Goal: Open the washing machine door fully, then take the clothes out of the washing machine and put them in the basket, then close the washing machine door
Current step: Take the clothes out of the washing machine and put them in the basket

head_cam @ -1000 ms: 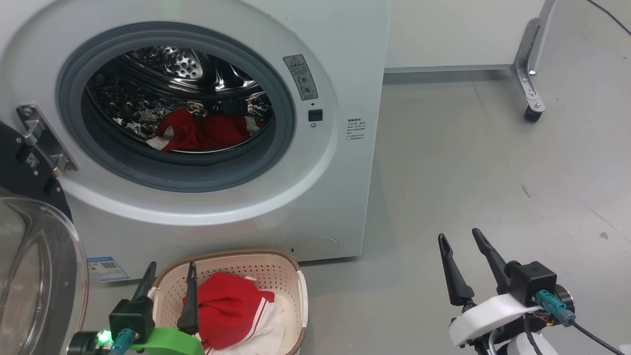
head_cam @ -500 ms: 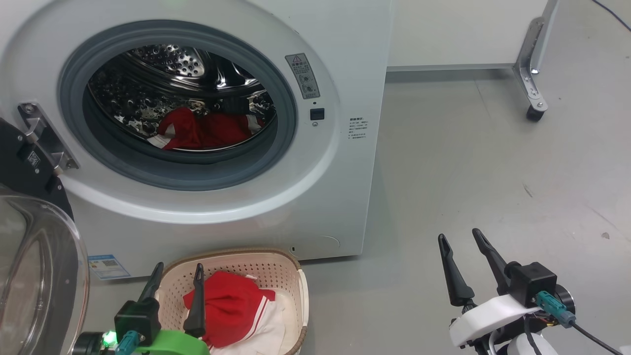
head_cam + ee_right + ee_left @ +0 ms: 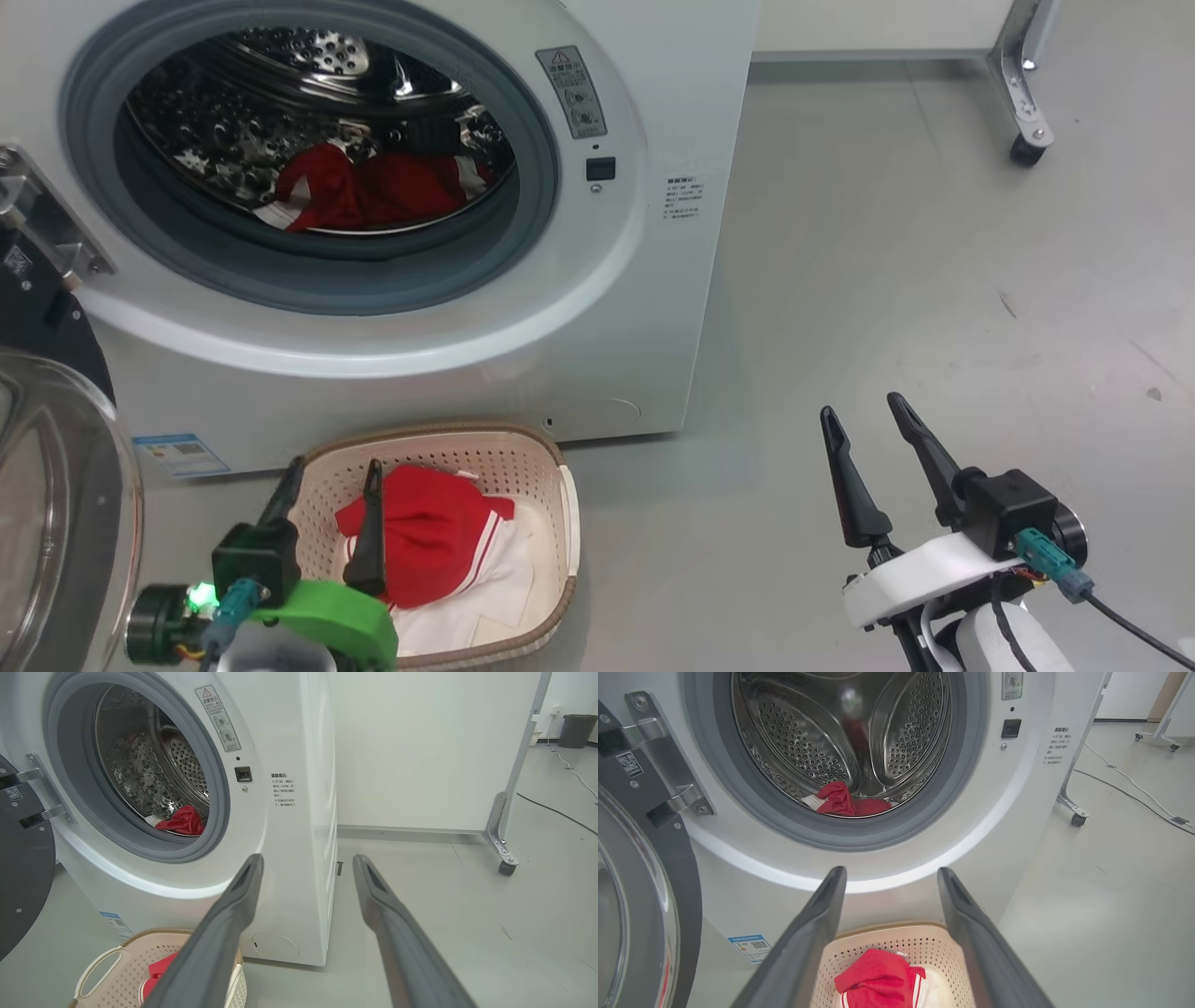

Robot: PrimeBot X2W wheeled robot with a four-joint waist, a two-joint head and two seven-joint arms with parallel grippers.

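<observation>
The white washing machine (image 3: pixel 653 308) stands with its door (image 3: pixel 56 523) swung open at the left. Red clothes (image 3: pixel 373 187) lie in the bottom of the steel drum, and the left wrist view shows these clothes (image 3: pixel 840 802) too. More red and white clothes (image 3: pixel 420 532) lie in the cream basket (image 3: pixel 560 523) on the floor before the machine. My left gripper (image 3: pixel 334 467) hovers open over the basket's left part, holding nothing; in its own view my left gripper (image 3: pixel 892 871) points at the drum opening. My right gripper (image 3: pixel 861 406) is open and empty over bare floor to the right.
A metal frame leg on a caster (image 3: pixel 1027 149) stands at the back right by a white wall panel. Grey floor (image 3: pixel 934 280) stretches to the right of the machine. A cable (image 3: pixel 1125 788) runs across the floor, and a dark bin (image 3: pixel 577 730) stands far off.
The head camera has tilted, so the whole scene sits higher in the picture. My left gripper has edged slightly right over the basket. Both grippers stay open.
</observation>
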